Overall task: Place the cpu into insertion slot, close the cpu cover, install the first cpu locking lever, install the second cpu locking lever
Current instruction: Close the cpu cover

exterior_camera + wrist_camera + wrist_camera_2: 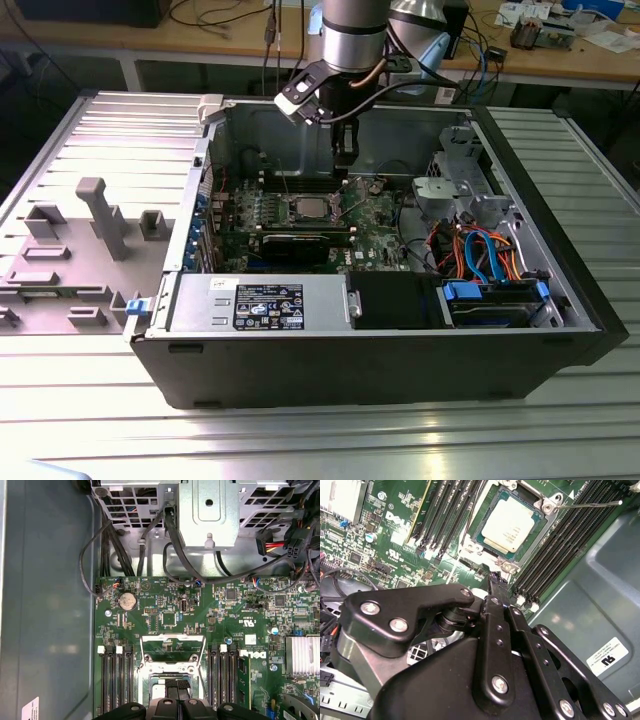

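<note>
Bright, probably overhead light; soft shadows

cpu: small flat square, pale silver-grey metal top, thin dark green border. Lies flat, top face up, seated in the insertion slot. In the exterior view the cpu reads as a bright square mid-board.

Insertion slot: silver metal rim with screws at its corners, set in the green board between two banks of long black memory slots.

cpu cover: thin silver frame with a large window, seemingly tilted up off the slot; board visible through the window.

Locking lever: thin wire rod reaching out from a rim corner across the memory slots
</note>
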`<state>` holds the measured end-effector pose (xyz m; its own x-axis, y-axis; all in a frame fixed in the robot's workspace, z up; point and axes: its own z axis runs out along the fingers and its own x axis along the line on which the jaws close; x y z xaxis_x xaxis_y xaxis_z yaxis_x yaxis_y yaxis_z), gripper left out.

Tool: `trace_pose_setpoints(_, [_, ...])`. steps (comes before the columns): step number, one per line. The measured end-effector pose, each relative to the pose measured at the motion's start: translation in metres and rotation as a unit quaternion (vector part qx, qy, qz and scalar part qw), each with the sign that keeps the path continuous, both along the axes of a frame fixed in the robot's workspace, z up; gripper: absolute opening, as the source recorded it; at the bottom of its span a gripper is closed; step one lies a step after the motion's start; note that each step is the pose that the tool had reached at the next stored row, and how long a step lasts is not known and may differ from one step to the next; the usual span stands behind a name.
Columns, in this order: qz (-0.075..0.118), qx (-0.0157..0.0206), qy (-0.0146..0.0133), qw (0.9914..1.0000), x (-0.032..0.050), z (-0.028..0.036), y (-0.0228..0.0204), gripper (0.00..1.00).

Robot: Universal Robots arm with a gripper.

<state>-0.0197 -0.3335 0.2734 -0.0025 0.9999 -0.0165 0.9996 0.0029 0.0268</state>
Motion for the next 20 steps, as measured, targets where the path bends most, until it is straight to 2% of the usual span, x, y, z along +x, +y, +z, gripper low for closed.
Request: trace_pose_setpoints(20, [0.000, 0.0000, 0.0000, 1.00000, 0.0042, 0.0000, 0.0000, 0.11])
